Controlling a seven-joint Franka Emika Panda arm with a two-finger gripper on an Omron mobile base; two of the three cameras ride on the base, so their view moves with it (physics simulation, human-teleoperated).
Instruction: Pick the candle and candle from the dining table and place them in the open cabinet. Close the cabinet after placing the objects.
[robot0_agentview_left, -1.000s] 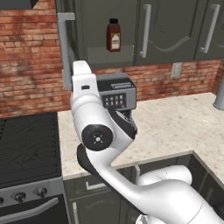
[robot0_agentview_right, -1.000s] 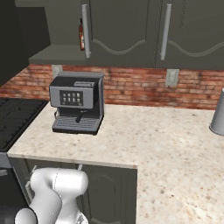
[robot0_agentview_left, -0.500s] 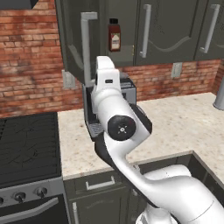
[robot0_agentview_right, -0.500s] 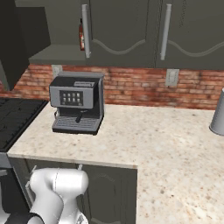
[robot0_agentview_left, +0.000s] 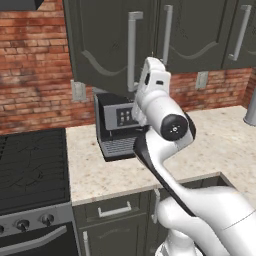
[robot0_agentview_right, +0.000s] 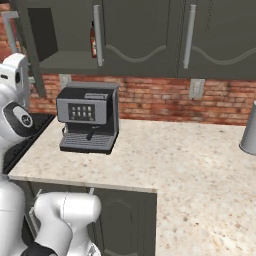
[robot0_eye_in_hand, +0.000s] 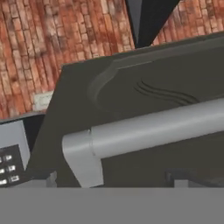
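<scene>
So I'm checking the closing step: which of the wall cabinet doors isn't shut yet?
The leftmost cabinet door, above the coffee machine; it swings out from the front while the others lie flush.

My left base camera sits behind the arm, looking forward and down at the coffee machine (robot0_agentview_left: 117, 131) at 12 o'clock. My right base camera faces that machine (robot0_agentview_right: 87, 118) from the other side, at 10 o'clock. My hand camera sits close against a cabinet door's silver handle (robot0_eye_in_hand: 148, 129)
</scene>
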